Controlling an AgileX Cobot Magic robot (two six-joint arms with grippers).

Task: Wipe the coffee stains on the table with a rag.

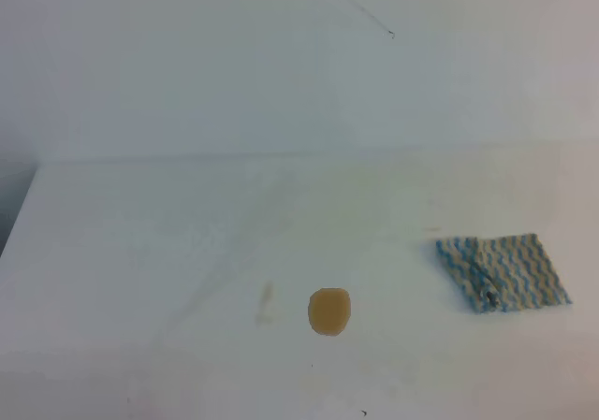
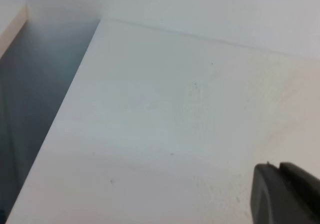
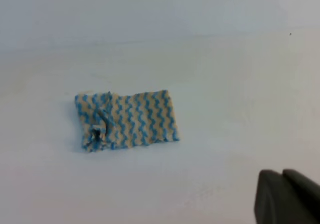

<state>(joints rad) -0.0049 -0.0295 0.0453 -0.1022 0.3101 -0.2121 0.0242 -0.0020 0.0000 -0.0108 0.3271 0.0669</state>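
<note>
A round tan-brown coffee stain sits on the white table near the front middle, with a fainter beige streak to its left. The blue-and-white zigzag rag lies flat at the right, its left edge folded over. It also shows in the right wrist view, ahead and left of the camera. Neither gripper appears in the exterior high view. Only a dark finger piece shows at the bottom right of the left wrist view and of the right wrist view; whether either gripper is open or shut cannot be told. Nothing is held in view.
The table's left edge drops to a dark grey floor in the left wrist view. A white wall stands behind the table's back edge. Tiny dark specks dot the front of the table.
</note>
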